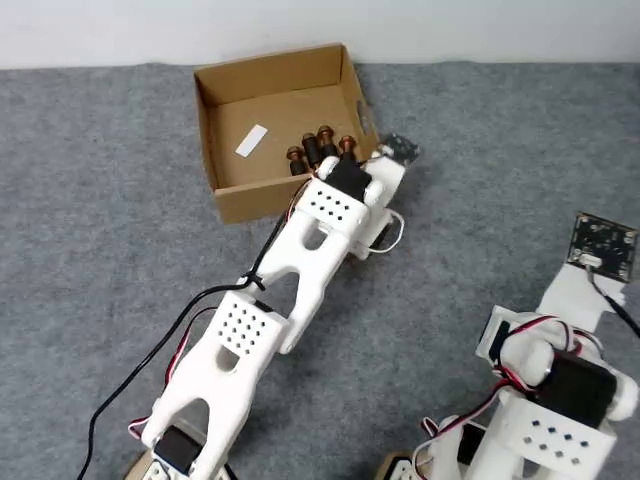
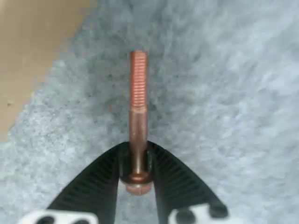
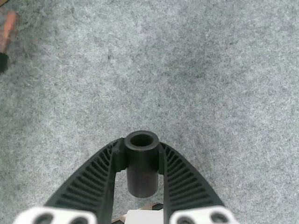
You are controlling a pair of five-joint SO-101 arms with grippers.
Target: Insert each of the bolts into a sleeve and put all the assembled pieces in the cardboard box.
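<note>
Left gripper: clenched tight on a bolt, pinching it just under its head.
Bolt: copper colour, long and straight. Its screw end points away from the fingers, out over the floor. I cannot tell if it touches the floor.
Right gripper: clamped on a sleeve, one black finger on each side.
Sleeve: a short black tube, with its round hole facing the wrist camera.
Floor: a fuzzy grey carpet covers the whole work space.
Wall: a plain white wall runs along the far edge of the carpet.
Cardboard box: brown, open on top, sitting on the carpet near the wall. In the left wrist view its brown side shows just beside the bolt.
Finished pieces: about four bolts in dark sleeves lie in a row inside the box, close to its right wall.
White slip: lies flat on the box floor, apart from the pieces.
Left arm: stretched out long from the near edge toward the box. Its wrist is right by the box's near right corner.
Right arm: folded up close to its base at the near right, well apart from the box.
Black cable: runs along the left arm and down onto the carpet.
</note>
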